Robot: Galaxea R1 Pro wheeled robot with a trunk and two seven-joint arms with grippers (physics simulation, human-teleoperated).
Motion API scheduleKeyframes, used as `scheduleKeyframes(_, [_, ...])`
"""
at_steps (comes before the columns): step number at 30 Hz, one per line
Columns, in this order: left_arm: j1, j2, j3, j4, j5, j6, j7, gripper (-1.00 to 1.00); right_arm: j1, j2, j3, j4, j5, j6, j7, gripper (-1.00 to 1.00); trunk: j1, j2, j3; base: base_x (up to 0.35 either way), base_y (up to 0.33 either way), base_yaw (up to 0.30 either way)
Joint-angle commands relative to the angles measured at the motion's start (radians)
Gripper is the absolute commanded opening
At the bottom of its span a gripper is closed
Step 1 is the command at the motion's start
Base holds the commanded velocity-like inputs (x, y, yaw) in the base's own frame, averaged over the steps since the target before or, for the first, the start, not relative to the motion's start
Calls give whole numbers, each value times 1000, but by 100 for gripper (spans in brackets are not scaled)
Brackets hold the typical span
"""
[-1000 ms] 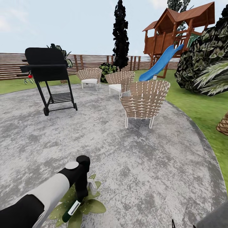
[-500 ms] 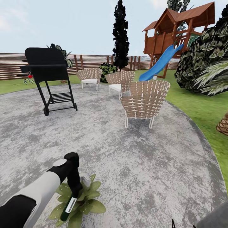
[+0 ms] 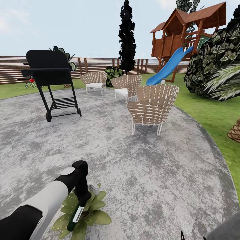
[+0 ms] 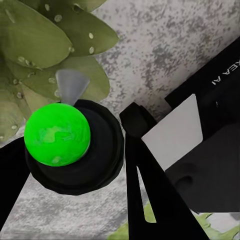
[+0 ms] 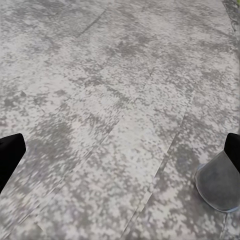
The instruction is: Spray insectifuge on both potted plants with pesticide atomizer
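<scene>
Change: your left gripper has swung the pesticide atomizer back across the potted plant.
Grip: clamped on bottle.
Right gripper: spread wide, idle.
Meaning: coverage likely continuing.

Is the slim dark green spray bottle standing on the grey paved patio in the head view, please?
No, the slim dark green spray bottle hangs from the left gripper above the low green-leaved potted plant.

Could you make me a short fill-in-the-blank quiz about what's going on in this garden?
1. The left end effector holds the atomizer over a potted ____.
2. The slide on the playhouse is ____.
3. The black grill stands on the grey ____.
4. The patio holds ____ wicker chairs.

Missing words: plant; blue; patio; three
</scene>
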Motion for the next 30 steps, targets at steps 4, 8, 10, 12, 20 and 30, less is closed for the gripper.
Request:
scheduleKeyframes(4, [3, 0, -2, 12, -8, 10, -10, -100, -1, 0, -4, 1, 11, -3, -7, 100, 0, 0, -1, 0, 0, 0])
scheduleKeyframes(8, [4, 3, -5, 16, -4, 8, -11, -100, -1, 0, -4, 1, 11, -3, -7, 100, 0, 0, -1, 0, 0, 0])
scheduleKeyframes(10, [4, 6, -8, 16, -4, 8, -11, -100, -1, 0, -4, 1, 11, -3, -7, 100, 0, 0, -1, 0, 0, 0])
scheduleKeyframes(12, [5, 15, -8, 25, -4, 8, -11, -100, -1, 0, -4, 1, 11, -3, -7, 100, 0, 0, -1, 0, 0, 0])
scheduleKeyframes(20, [3, 17, -5, 89, -10, 10, -7, -100, -1, 1, -4, 1, 11, -3, -7, 100, 0, 0, -1, 0, 0, 49])
scheduleKeyframes(30, [-11, 33, -3, 85, -24, 13, -7, -100, -1, 1, -4, 0, 11, -3, -7, 100, 0, 0, -1, 0, 0, 107])
